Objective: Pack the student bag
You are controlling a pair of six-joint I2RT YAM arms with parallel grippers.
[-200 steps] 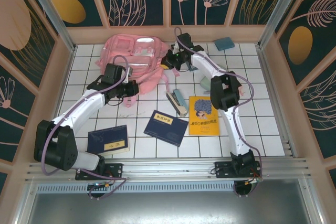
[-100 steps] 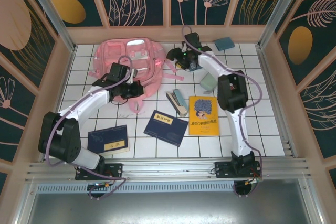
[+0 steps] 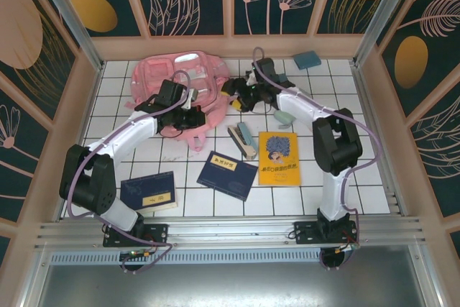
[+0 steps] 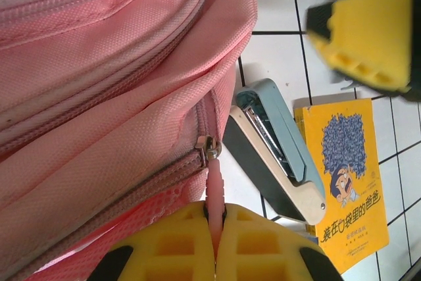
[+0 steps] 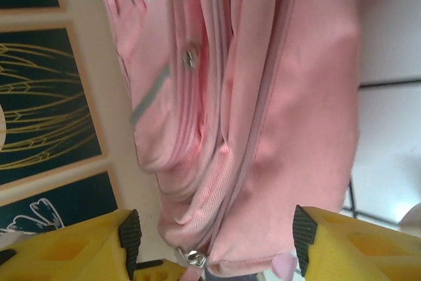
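Note:
The pink student bag (image 3: 180, 80) lies at the back left of the tiled table. My left gripper (image 3: 189, 111) sits at the bag's lower right edge, shut on a pink zipper pull tab (image 4: 215, 185) that hangs from a metal slider (image 4: 209, 145). My right gripper (image 3: 234, 95) is at the bag's right side. It stands wide open (image 5: 216, 238), with pink bag fabric (image 5: 263, 97) and the same metal slider (image 5: 191, 256) between its yellow fingers. One right finger (image 4: 368, 37) shows in the left wrist view.
A stapler (image 3: 243, 139) and a yellow book (image 3: 278, 157) lie just right of the bag. Two dark blue books (image 3: 227, 174) (image 3: 148, 192) lie nearer the front. A pale green block (image 3: 285, 115) and a teal block (image 3: 307, 59) lie to the right.
My left gripper has moved slightly to the right, at the bag's edge. The right gripper has risen slightly toward the bag as its elbow swung right. The bag has stayed at the back left.

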